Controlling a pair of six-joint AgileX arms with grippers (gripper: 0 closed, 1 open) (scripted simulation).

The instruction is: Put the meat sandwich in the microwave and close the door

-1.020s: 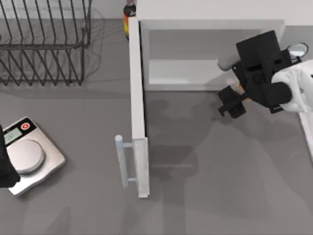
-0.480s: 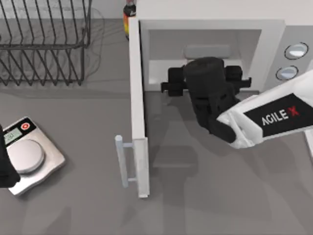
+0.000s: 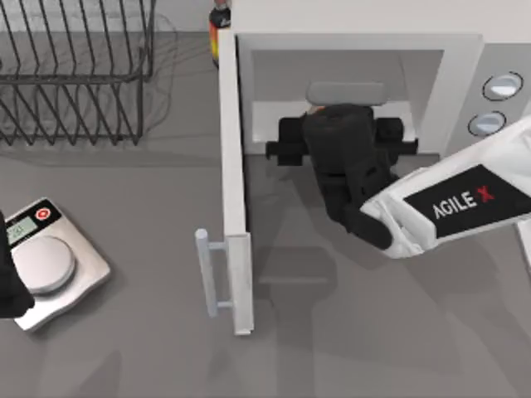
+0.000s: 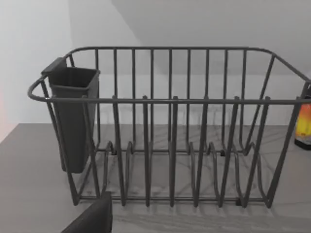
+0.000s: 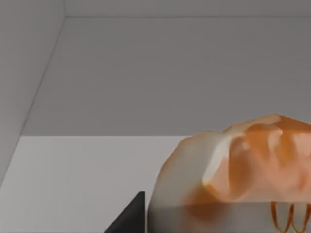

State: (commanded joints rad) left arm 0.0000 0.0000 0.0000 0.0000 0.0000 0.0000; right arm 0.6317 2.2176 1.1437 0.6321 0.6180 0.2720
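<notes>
The microwave (image 3: 357, 50), a big white box at the back of the table (image 3: 373, 332), stands open, its pale cavity facing forward and two round silver buttons (image 3: 503, 85) on the grey panel at its right. Its door (image 3: 232, 182) is swung fully out, edge-on along the cavity's left side, with the pale bar handle (image 3: 204, 274) at its free end nearest the front. At the table's back left sits a dark wire dish rack (image 4: 170, 126); its slots hold nothing, and a dark cutlery cup (image 4: 73, 116) hangs on one end, its inside hidden. The right arm (image 3: 452, 203), white with a black AgileX band, reaches in from the right, and the right gripper (image 3: 340, 137) sits at the mouth of the cavity, just over its floor. The right wrist view looks into the pale cavity and has the meat sandwich (image 5: 233, 179) close up, tan with orange patches, sitting just past a dark finger (image 5: 129, 218); whether the fingers are clamping it I cannot tell. A silver kitchen scale (image 3: 46, 261) lies at the left edge, beside the parked left arm (image 3: 10, 290). A small bottle (image 3: 218, 21) stands behind the door's hinge.
</notes>
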